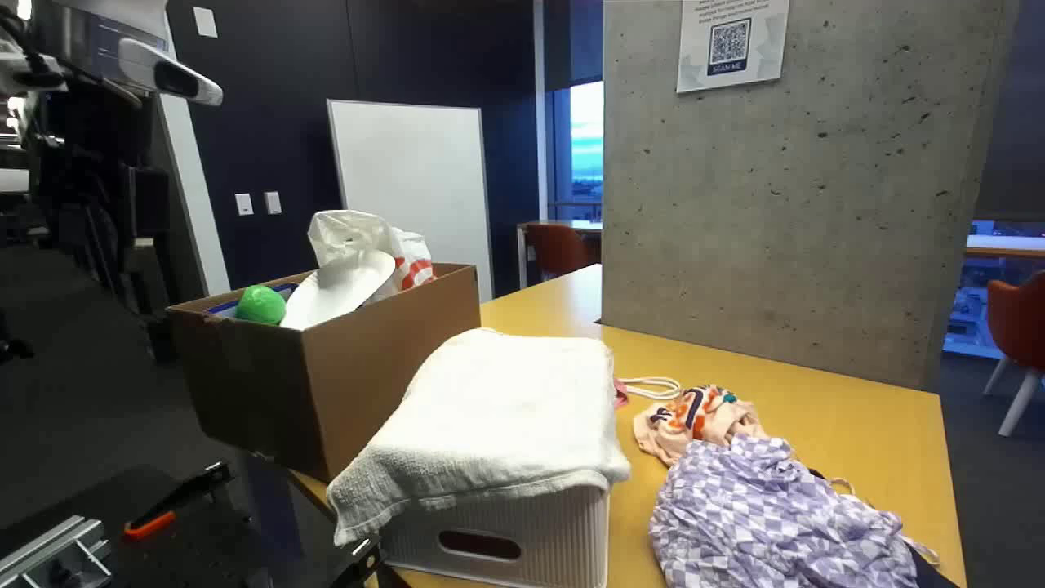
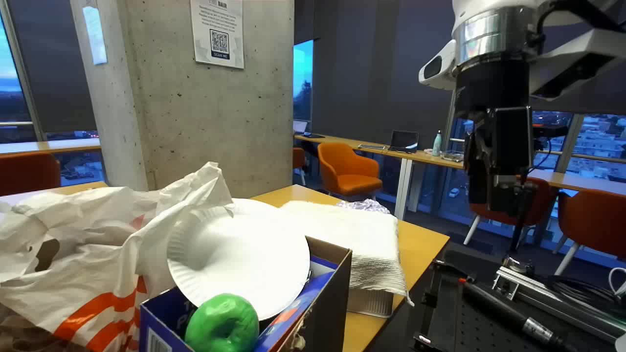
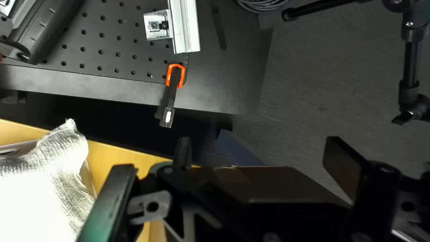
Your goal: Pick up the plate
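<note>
A: There it is! Inside the cardboard box (image 1: 392, 359) the plate (image 2: 259, 249) is found in both exterior views, propped on a slant, its lower edge sunk, its upper rim raised above the walls.

B: How is it turned?

A: In an exterior view, with the whiteboard (image 1: 408, 188) shown behind, it is narrowed to a slim white shape, its long axis drawn from lower left to upper right. In an exterior view with the green ball (image 2: 222, 322) over its lower edge, the broad side is presented to the camera, nearly round, fluting picked out along the left rim.

B: Crowded by what?

A: From that side the ball is set right in front. The orange-striped plastic bag (image 2: 102, 254) is bunched alongside, and the upper left rim seems to be overlapped by it, though white is lost against white there. Blue packaging (image 2: 164, 313) is shown just beside.

B: And outside the box?

A: A white cloth (image 1: 498, 400) is draped over a ribbed bin (image 1: 563, 531), placed right beside the box on the yellow table (image 1: 857, 416).

B: The jaws?

A: Spread wide! In the wrist view the gripper (image 3: 259, 154) is seen with both fingers far apart and nothing held; in both exterior views it is hung well apart from the plate.
</note>
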Robot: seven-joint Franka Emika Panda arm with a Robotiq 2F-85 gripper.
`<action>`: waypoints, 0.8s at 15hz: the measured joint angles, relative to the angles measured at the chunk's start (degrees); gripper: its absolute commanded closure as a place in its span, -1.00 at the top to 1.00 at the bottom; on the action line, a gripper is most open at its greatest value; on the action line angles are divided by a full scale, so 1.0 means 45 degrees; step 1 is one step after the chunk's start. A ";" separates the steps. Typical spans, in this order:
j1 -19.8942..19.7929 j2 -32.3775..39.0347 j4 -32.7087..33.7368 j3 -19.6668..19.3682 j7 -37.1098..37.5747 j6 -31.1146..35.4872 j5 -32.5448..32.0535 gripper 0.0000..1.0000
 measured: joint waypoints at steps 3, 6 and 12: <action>0.0000 0.0000 0.0000 0.0000 0.0000 0.0000 0.0000 1.00; 0.0000 0.0000 0.0000 0.0000 0.0000 0.0000 0.0000 1.00; -0.0418 0.0644 0.0196 0.0042 -0.0178 0.0890 -0.0376 1.00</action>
